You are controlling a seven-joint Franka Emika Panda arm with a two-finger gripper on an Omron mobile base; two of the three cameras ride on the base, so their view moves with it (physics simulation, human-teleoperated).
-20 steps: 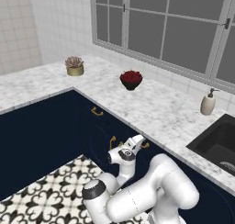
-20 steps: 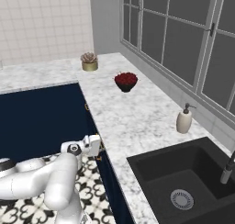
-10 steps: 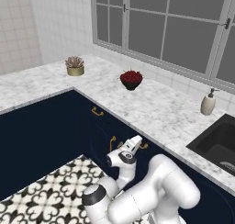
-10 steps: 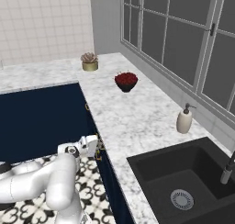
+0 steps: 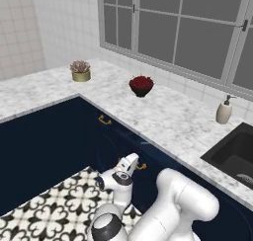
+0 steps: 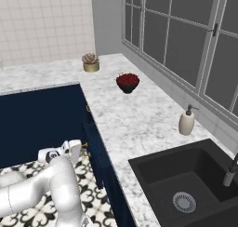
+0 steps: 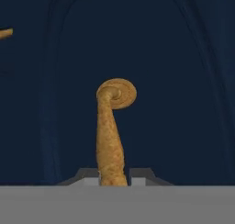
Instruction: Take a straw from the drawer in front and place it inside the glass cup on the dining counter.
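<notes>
I have the claw (image 7: 114,175) pinched shut on the brass handle (image 7: 111,131) of the drawer (image 7: 151,58) dead ahead; pulling open, straw and cup remain.

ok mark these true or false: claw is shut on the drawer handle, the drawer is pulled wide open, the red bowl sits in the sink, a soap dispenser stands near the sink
1. The claw is shut on the brass handle of the drawer: true.
2. The drawer is pulled wide open: false, its front sits closed.
3. The red bowl sits in the sink: false, it rests on the marble worktop.
4. A soap dispenser stands near the sink: true.
</notes>
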